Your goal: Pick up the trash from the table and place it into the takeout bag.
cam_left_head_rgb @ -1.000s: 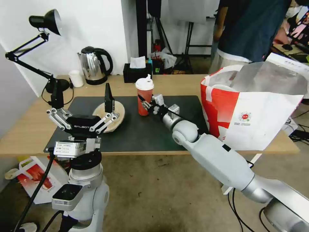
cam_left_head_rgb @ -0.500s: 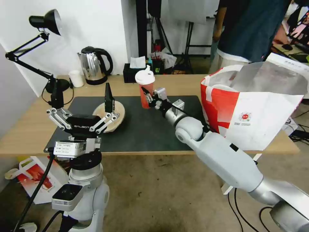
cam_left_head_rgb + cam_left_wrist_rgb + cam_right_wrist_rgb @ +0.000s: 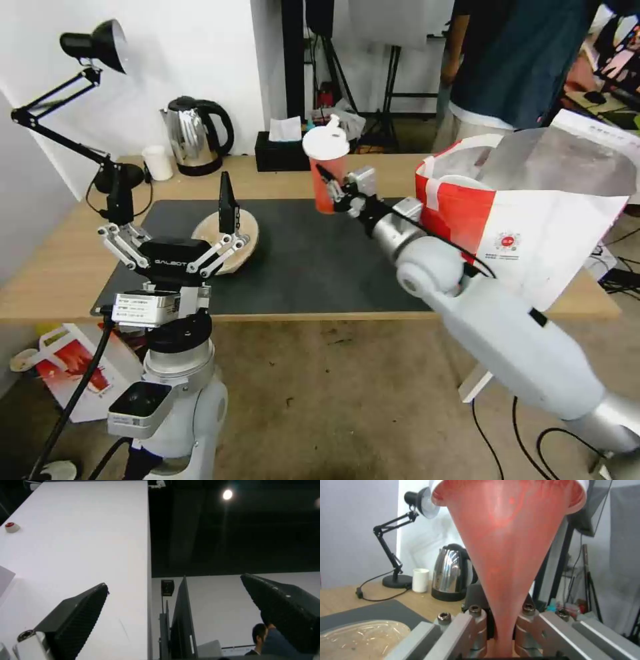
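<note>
My right gripper (image 3: pixel 330 190) is shut on the lower part of the tall red cup with a white lid (image 3: pixel 326 167). It holds the cup in the air above the far side of the black mat (image 3: pixel 300 267), left of the takeout bag (image 3: pixel 533 227). The bag stands open at the right end of the table (image 3: pixel 60 267), silvery lining showing. In the right wrist view the red cup (image 3: pixel 506 542) rises from between the fingers (image 3: pixel 476 625). The beige bowl (image 3: pixel 243 243) lies on the mat, partly hidden behind my left gripper (image 3: pixel 172 193). That gripper is parked open at the near edge, pointing up.
A kettle (image 3: pixel 197 133), a small white cup (image 3: pixel 158 162), a black tissue box (image 3: pixel 283 150) and a desk lamp (image 3: pixel 100 47) line the table's far side. A person (image 3: pixel 513 60) stands behind the bag. A smaller printed bag (image 3: pixel 73 370) lies on the floor at left.
My right gripper has lifted the red cup off the mat and carried it up and to the right, toward the takeout bag. The left arm and the bowl have stayed put.
</note>
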Available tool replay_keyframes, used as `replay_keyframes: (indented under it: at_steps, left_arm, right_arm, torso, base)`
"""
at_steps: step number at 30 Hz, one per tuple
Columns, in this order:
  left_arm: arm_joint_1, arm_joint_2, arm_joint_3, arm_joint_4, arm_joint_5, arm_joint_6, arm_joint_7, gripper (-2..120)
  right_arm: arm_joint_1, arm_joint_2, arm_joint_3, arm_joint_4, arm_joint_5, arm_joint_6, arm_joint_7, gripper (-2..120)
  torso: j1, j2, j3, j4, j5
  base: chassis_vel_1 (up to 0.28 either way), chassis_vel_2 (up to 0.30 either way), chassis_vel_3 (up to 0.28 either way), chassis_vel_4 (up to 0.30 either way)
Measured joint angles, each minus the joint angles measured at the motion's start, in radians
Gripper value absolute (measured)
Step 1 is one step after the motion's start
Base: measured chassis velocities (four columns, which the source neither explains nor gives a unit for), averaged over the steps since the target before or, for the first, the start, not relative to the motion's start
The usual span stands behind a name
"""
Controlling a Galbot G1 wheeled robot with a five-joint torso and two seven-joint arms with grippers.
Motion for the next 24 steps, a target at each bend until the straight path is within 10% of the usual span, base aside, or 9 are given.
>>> replay_keyframes:
  at_steps: [24]
  left_arm:
    - [-0.004,-0.001,0.019,0.001,0.011,0.006,0.001,100]
  right_arm:
    - [-0.183,-0.185,0.269,0.349,-0.001,-0.066,-0.056,4]
  torso:
    - [0.000,0.000,0.000,0.0000,-0.0001]
  base:
    - [0.000,0.000,0.000,0.000]
